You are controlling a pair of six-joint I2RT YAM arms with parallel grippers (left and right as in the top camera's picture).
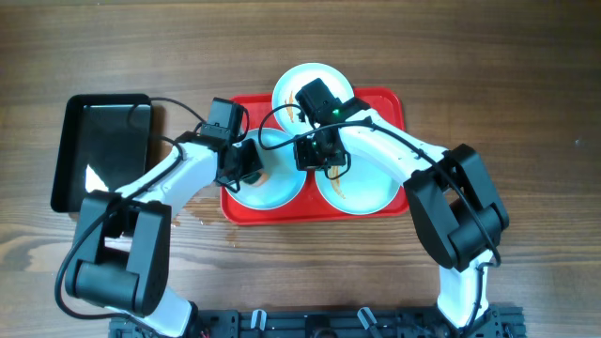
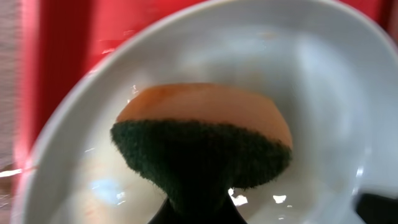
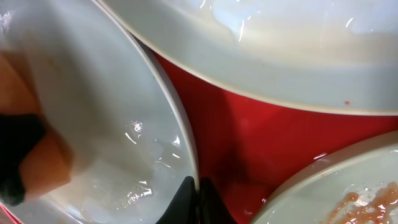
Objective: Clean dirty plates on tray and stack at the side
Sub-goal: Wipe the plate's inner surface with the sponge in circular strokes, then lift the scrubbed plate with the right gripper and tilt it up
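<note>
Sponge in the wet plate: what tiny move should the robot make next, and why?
Probably slide the sponge sideways across the plate. The left gripper is squeezing the sponge inside it, and the right gripper pinches that plate's rim, likely to steady it for wiping.

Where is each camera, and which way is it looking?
Overhead: above the table, looking straight down at the red tray, three plates and both arms.
Left wrist: on the left arm, looking down into the left plate; the left gripper pinches a sponge.
Right wrist: on the right arm, low over the tray; the right gripper pinches the left plate's rim.
Shared: both wrist views show the left plate and sponge.
</note>
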